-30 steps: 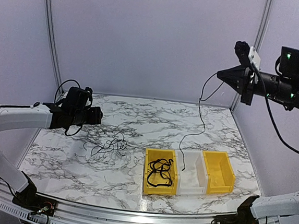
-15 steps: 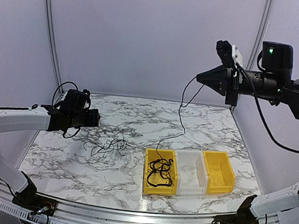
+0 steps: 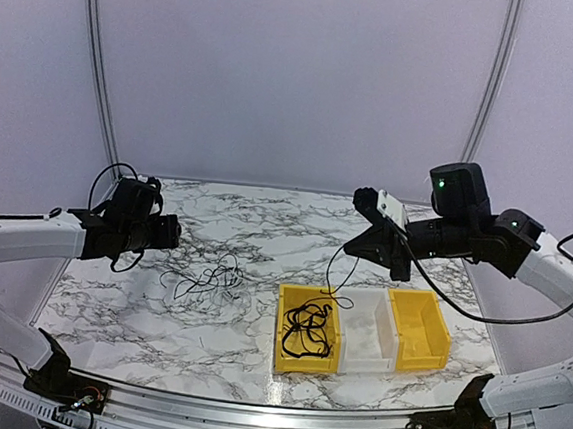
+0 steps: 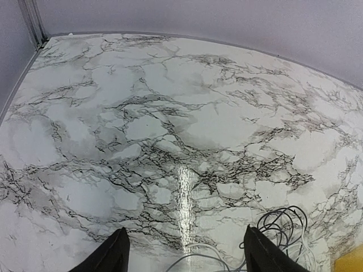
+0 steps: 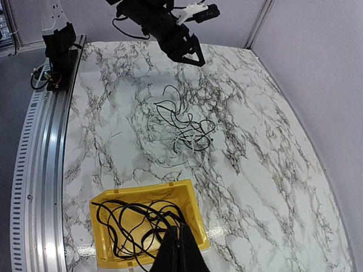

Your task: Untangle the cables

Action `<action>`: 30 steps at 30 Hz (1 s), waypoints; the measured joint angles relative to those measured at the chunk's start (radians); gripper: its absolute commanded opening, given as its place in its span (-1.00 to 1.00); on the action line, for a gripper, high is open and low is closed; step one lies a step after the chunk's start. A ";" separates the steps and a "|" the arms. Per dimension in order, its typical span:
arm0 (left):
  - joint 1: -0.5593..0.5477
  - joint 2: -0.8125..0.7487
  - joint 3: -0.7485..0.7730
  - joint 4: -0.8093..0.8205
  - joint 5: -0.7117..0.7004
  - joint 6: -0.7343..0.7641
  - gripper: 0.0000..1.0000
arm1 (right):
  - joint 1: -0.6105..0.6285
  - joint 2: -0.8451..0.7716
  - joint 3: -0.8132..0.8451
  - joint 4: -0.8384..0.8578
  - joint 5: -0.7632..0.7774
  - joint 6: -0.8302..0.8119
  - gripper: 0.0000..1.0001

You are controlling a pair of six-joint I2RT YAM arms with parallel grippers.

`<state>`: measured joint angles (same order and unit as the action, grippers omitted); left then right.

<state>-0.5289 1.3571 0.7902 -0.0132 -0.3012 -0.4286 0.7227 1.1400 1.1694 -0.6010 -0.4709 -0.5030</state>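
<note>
Left gripper [image 3: 167,232], left of the top view: fingers spread wide, nothing between them. Right gripper [image 3: 349,252], right of centre: fingers pinched tight on a black cable [image 3: 333,277], which drops in a short loop into the yellow bin [image 3: 303,371] below. More black cable lies heaped in that bin.

A loose tangle [image 3: 203,281] of black and white cables sits on the marble table [image 3: 108,299], centre-left, near the left gripper but apart from it. The left wrist view catches the tangle's edge at lower right, just past the open fingertips.

Handling, as judged: feather-light, limp, no stiffness to speak of. Strands will likely drag their neighbours along, and may slide through a slack pinch. The best hold looks like an outlying loop or free end at the tangle's rim, one strand only, not the dense middle.
</note>
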 measured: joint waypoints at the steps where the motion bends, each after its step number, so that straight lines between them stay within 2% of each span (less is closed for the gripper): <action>1: 0.001 -0.003 -0.003 0.000 0.000 -0.002 0.44 | 0.000 -0.002 -0.022 0.011 -0.005 0.009 -1.00; 7: 0.006 -0.020 -0.047 0.004 -0.007 -0.018 0.44 | 0.002 0.021 -0.124 0.085 -0.060 0.087 -1.00; 13: 0.010 -0.067 -0.114 0.003 -0.008 -0.040 0.45 | 0.010 0.107 -0.158 0.161 -0.090 0.135 -1.00; 23: 0.029 -0.204 -0.205 -0.001 -0.023 -0.053 0.46 | 0.150 0.221 -0.029 0.209 -0.098 0.134 -1.00; 30: 0.044 -0.296 -0.222 -0.024 -0.014 0.003 0.48 | 0.235 0.352 0.060 0.277 -0.107 0.158 -1.00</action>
<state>-0.4850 1.0607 0.5682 -0.0372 -0.3153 -0.4255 0.9581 1.4925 1.2289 -0.3241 -0.5781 -0.3454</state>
